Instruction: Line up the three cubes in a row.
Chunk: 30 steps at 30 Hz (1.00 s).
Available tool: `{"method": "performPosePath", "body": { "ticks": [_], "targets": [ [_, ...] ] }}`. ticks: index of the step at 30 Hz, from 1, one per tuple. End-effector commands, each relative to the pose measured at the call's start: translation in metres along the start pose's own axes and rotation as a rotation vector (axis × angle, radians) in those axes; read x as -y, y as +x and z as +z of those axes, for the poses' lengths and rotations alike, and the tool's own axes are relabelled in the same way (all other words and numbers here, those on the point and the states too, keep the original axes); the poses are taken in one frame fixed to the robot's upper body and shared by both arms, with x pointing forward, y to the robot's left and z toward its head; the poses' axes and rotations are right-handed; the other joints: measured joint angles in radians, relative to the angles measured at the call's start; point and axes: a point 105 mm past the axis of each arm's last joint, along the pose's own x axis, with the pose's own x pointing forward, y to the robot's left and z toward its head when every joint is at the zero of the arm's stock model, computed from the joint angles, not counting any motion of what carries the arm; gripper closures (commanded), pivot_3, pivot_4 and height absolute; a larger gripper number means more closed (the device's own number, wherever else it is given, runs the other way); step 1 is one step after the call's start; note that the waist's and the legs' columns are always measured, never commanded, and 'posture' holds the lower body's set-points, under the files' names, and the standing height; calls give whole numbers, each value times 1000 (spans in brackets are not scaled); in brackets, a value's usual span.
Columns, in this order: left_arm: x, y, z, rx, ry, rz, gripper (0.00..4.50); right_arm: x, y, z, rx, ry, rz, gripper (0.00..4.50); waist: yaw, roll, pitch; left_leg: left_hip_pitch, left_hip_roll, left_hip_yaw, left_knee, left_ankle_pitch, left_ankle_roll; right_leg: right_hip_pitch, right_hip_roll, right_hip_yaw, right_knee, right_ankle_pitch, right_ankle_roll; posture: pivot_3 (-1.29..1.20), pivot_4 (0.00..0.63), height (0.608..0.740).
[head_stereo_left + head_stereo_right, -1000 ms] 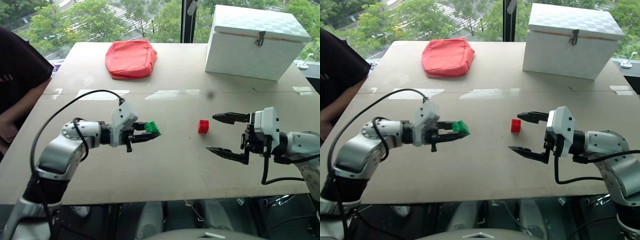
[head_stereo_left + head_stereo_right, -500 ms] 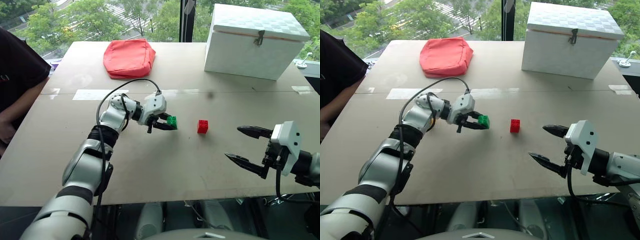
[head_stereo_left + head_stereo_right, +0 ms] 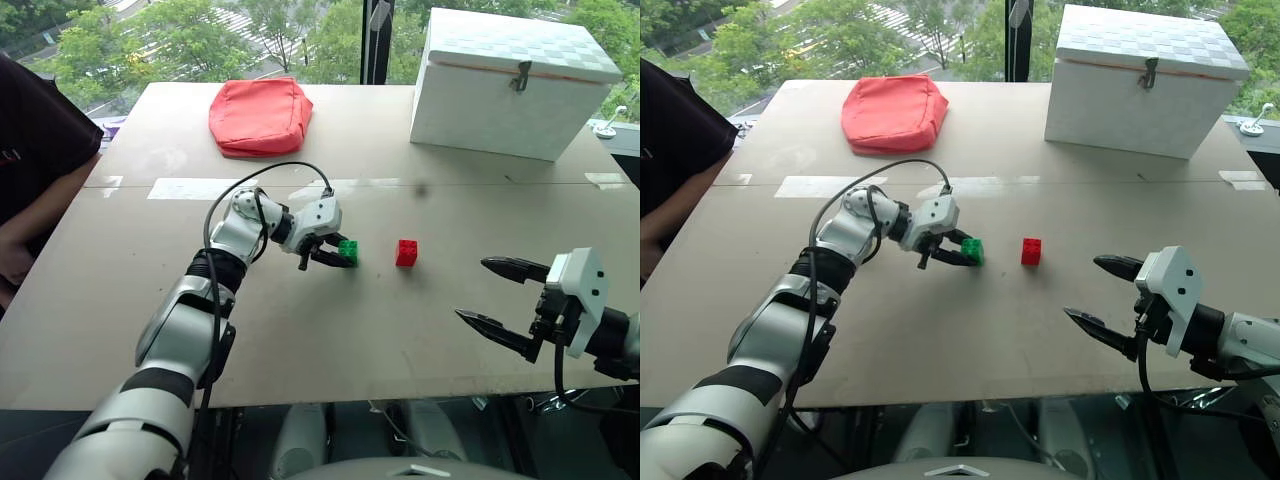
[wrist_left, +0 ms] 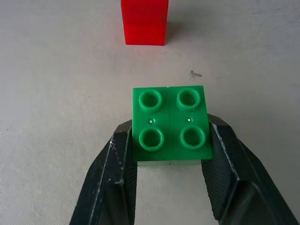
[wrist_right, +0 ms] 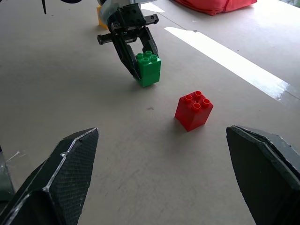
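Observation:
My left gripper (image 3: 338, 256) is shut on the green cube (image 3: 348, 249), its black fingers (image 4: 112, 178) pinching the cube's two sides (image 4: 169, 124). The cube hangs low over the table or on it; I cannot tell which. The red cube (image 3: 406, 252) stands a short gap to its right, studs up (image 5: 193, 110). A bit of the yellow cube (image 5: 100, 21) peeks out behind the left gripper in the right wrist view. My right gripper (image 3: 472, 289) is wide open and holds nothing, off to the right of the red cube near the table's front edge.
A red cloth bag (image 3: 260, 115) lies at the back left of the table (image 3: 330, 340), and a big white box (image 3: 515, 85) stands at the back right. A person's arm (image 3: 30, 160) rests at the table's left edge.
My left gripper has carried the green cube to the right and lower, close to the red cube. The right gripper drew back to the right, away from the red cube, still open.

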Motion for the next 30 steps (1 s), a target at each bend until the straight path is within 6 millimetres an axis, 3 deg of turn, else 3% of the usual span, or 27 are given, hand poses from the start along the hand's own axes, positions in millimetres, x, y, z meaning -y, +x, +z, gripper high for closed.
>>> {"method": "performPosePath", "body": {
  "ticks": [1, 5, 6, 9, 13, 17, 22, 26, 30],
  "targets": [
    [-11, -3, 14, 12, 40, 47, 3228, -3, 0, 12, 28, -49, 6, 0, 0, 0, 0, 0, 0, 0, 0, 0, 0, 0, 0, 0, 0, 0, 0, 0, 150, 740],
    [-11, -1, 15, 20, 38, 48, 3228, -4, 0, 11, 22, -43, 3, 0, 0, 0, 0, 0, 0, 0, 0, 0, 0, 0, 0, 0, 0, 0, 0, 0, 150, 740],
    [-13, -1, 16, 23, 44, 63, 2161, -5, 0, 10, 15, -31, 9, 0, 0, 0, 0, 0, 0, 0, 0, 0, 0, 0, 0, 0, 0, 0, 0, 0, 150, 740],
    [-11, -9, 16, 41, 44, 71, 1033, -9, 0, 9, 7, -21, 21, 0, 0, 0, 0, 0, 0, 0, 0, 0, 0, 0, 0, 0, 0, 1, 2, 0, 150, 740],
    [-8, -44, 16, 78, 20, 144, 1033, -12, 1, 10, 19, -20, 29, 0, -9, 0, 0, 0, 1, 0, 0, 0, 0, 0, 1, 1, 0, 1, 2, 0, 150, 740],
    [11, -85, 19, 135, -46, 229, 1033, -17, 6, 10, 40, -3, 64, 0, -18, 0, 0, 1, 3, 0, 0, 0, 0, 0, 2, 0, 2, 1, 2, 0, 150, 740],
    [33, -110, 24, 193, -126, 374, 1033, -20, 12, 10, 59, 3, 108, 0, -16, 0, 0, 2, 5, 0, 0, 0, 0, 1, 1, 0, 1, 0, 0, 0, 150, 740],
    [26, -135, 18, 235, -250, 657, 1033, -25, 17, 14, 91, -5, 149, 0, -7, 0, 0, 2, 5, 0, 3, 0, 0, 2, 1, 0, 1, 0, 1, 0, 150, 740],
    [24, -148, -4, 254, -435, 1000, 1033, -27, 23, 18, 129, -24, 178, 0, -3, 0, -1, 3, 4, 0, 4, 0, 0, 3, 1, 1, 2, 0, 1, 0, 150, 740]
  ]
}}
